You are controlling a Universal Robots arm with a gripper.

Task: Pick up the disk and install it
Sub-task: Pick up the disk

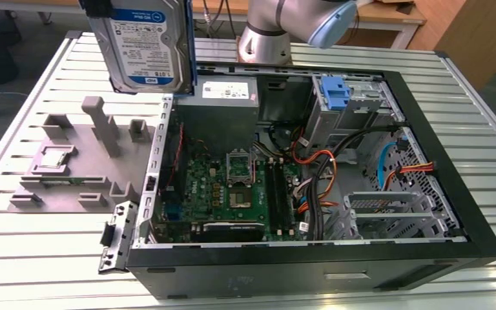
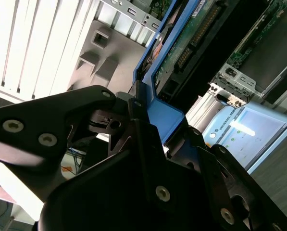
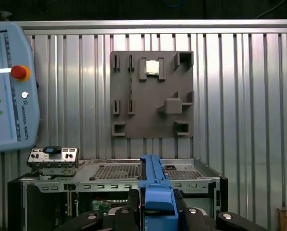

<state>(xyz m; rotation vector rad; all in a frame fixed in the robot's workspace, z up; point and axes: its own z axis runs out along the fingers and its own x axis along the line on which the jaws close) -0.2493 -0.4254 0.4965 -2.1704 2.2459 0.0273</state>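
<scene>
The disk (image 1: 144, 45) hangs upright in the air above the table, over the far left corner of the open computer case (image 1: 454, 213) in the exterior view, its white and blue label facing the camera. Its blue carrier (image 3: 155, 185) runs edge-on between the black fingers (image 3: 193, 216) of my gripper (image 3: 156, 211), which is shut on it. In the second wrist view the carrier (image 2: 150, 103) sits clamped in the gripper, and the drive's green circuit board (image 2: 193, 36) shows beyond it.
Inside the case lie a motherboard (image 1: 230, 184), cables, a metal drive cage (image 1: 386, 210) and a lone blue bracket (image 1: 334, 93) at the far bay. A grey fixture plate (image 1: 75, 161) lies on the slatted table at the exterior view's left. A teach pendant (image 3: 8, 91) rests nearby.
</scene>
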